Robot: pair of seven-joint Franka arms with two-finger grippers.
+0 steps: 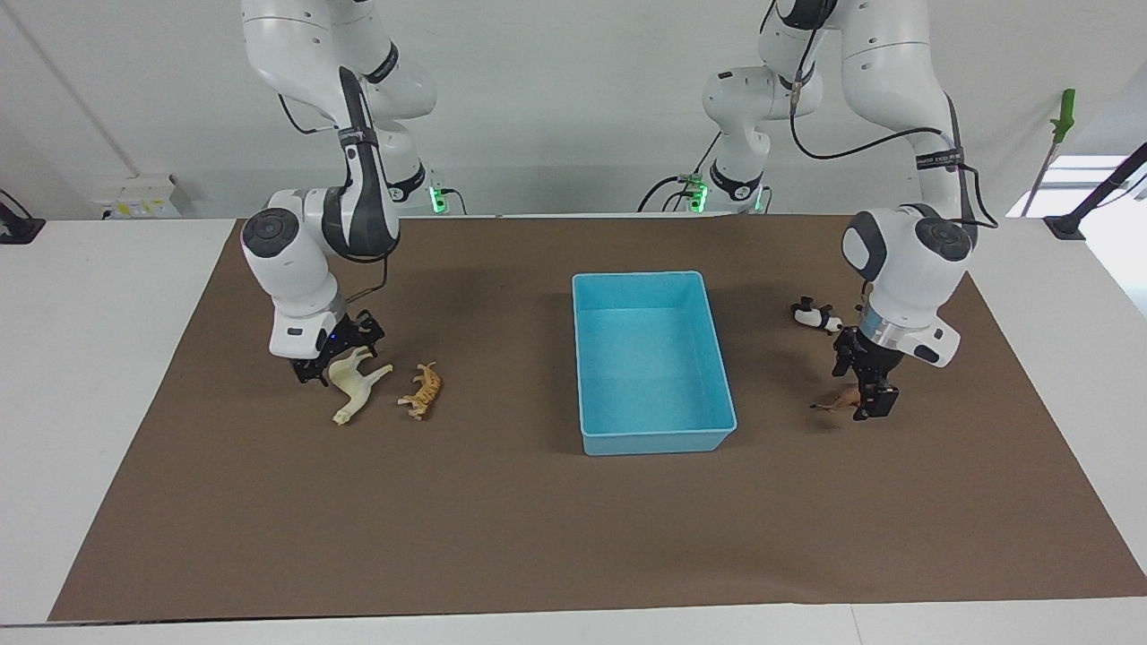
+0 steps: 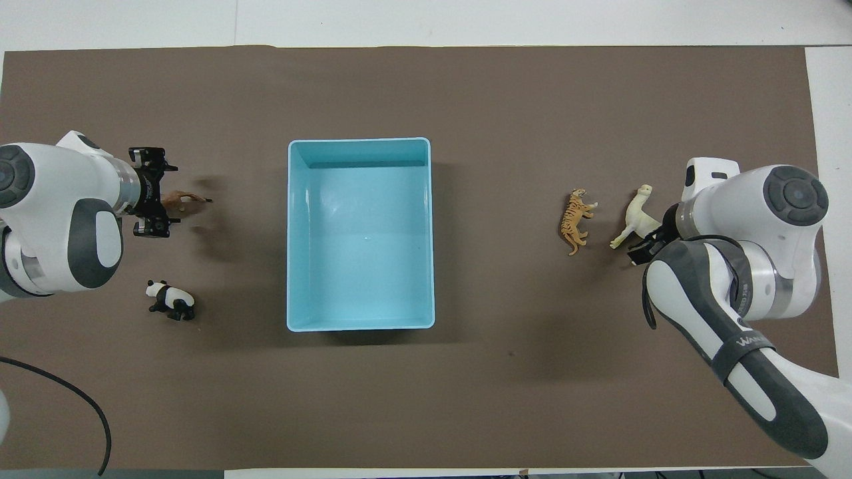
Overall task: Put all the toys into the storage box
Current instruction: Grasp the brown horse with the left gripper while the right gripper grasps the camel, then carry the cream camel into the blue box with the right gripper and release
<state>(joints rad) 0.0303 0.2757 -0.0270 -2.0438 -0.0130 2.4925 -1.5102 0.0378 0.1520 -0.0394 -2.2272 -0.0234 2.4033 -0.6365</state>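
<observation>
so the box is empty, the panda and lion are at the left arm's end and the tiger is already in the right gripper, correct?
Not quite. In the facing view the right gripper is at the white horse, not the tiger, which lies untouched on the mat beside it. The rest stands: the box is empty, and the panda and lion are at the left arm's end.

"WANA…" on right arm [image 2: 752,346]
</observation>
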